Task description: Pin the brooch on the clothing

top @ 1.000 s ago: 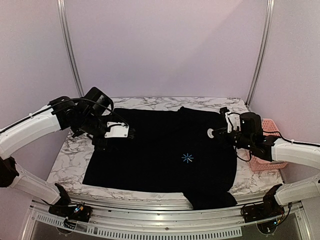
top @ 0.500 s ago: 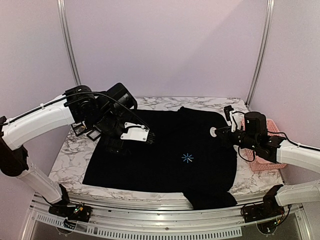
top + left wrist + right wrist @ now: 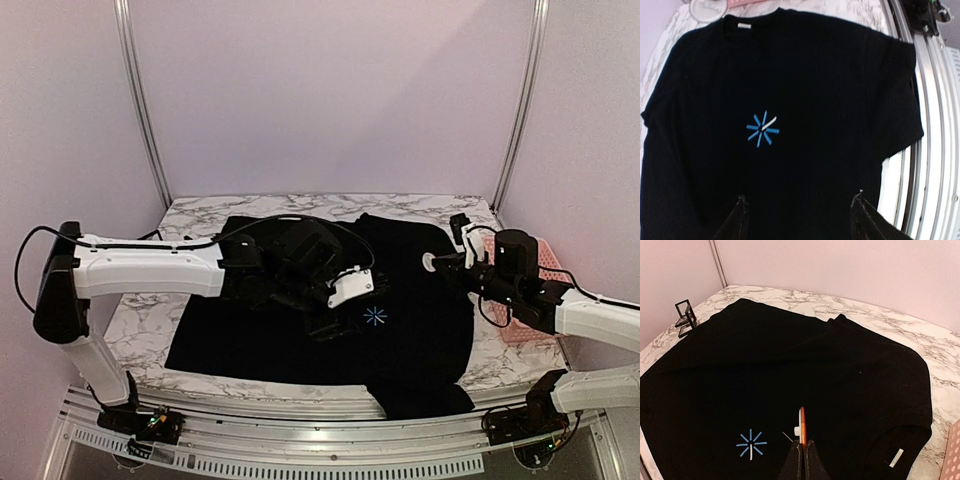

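Observation:
The black T-shirt (image 3: 300, 300) lies spread on the marble table, its light-blue starburst mark (image 3: 375, 316) near the middle. The mark also shows in the left wrist view (image 3: 763, 129) and the right wrist view (image 3: 751, 443). My left gripper (image 3: 800, 200) is open and empty, hovering over the shirt just left of the mark (image 3: 330, 322). My right gripper (image 3: 803, 444) is shut on the brooch (image 3: 802, 426), an orange and white disc seen edge-on with its pin sticking out. It holds the brooch (image 3: 424, 265) above the shirt's right part, near the collar.
A pink perforated basket (image 3: 540, 290) stands at the table's right edge, beside the right arm. A small black wire stand (image 3: 686, 316) sits off the shirt on the marble. A metal rail (image 3: 300, 440) runs along the near edge.
My left arm has swung right from the shirt's left part to the middle, beside the starburst mark. The right gripper has barely moved and still holds the brooch.

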Robot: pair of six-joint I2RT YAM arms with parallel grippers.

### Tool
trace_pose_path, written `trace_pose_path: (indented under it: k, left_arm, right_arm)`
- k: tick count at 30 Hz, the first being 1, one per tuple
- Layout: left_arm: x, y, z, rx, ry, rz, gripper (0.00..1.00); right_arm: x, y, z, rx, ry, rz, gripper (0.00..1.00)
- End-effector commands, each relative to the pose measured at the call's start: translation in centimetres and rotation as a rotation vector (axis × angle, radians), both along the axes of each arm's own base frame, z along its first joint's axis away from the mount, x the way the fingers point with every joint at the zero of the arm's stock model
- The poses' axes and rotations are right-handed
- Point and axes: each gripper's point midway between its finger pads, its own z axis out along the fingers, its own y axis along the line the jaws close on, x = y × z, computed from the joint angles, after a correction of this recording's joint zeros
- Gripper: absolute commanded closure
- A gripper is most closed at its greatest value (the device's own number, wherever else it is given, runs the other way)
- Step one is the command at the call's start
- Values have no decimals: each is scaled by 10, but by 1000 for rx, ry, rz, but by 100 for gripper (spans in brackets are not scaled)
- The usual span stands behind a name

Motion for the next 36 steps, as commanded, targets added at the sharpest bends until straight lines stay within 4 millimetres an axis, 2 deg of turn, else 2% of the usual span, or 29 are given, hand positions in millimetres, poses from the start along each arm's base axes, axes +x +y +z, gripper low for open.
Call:
trace_pose_path:
  k: [1, 4, 7, 11, 14, 16, 17, 18, 20, 22, 24, 25, 28, 34, 36]
  left_arm:
    - [8, -74, -10, -196, 69, 35, 29]
    - [26, -98, -37, -179, 96, 91, 26]
    - [32, -110, -62, -149, 114, 111, 24]
    - [40, -114, -89, -121, 116, 152, 22]
    - [49, -111, -115, -66, 113, 200, 22]
    - [58, -103, -135, -16, 126, 251, 27]
    - [61, -97, -145, 8, 131, 271, 33]
    - [61, -92, -154, 32, 133, 271, 40]
    - [57, -84, -164, 68, 132, 245, 62]
    - [50, -80, -163, 74, 139, 211, 85]
    - [42, -77, -157, 62, 151, 166, 99]
    - [39, -73, -160, 67, 149, 150, 100]
    - [32, -68, -140, 19, 152, 100, 100]
    - [-4, -62, -47, -263, 205, -138, 100]
    - [-9, -64, -26, -335, 210, -190, 100]
  right_arm:
    - [4, -7, 21, 2, -138, -21, 100]
    - [2, -5, 27, 24, -145, -7, 100]
    - [-1, -2, 22, 50, -106, 2, 100]
    - [-2, 0, 6, 31, -49, 13, 100]
    - [-1, -6, 0, 12, -10, -21, 100]
    - [-2, -8, -2, 4, 3, -27, 100]
    - [-3, -7, 0, 4, -4, -20, 100]
    - [-4, -6, 2, 6, -8, -9, 100]
    - [-5, -3, 8, 8, -23, 12, 100]
    - [-7, 1, 15, 13, -34, 36, 100]
    - [-8, 5, 18, 19, -42, 61, 100]
    - [-9, 6, 19, 24, -42, 72, 100]
    - [-9, 8, 16, 24, -34, 79, 100]
    - [-16, 15, -8, 21, -14, 131, 100]
    - [-19, 23, -7, 46, -35, 182, 100]
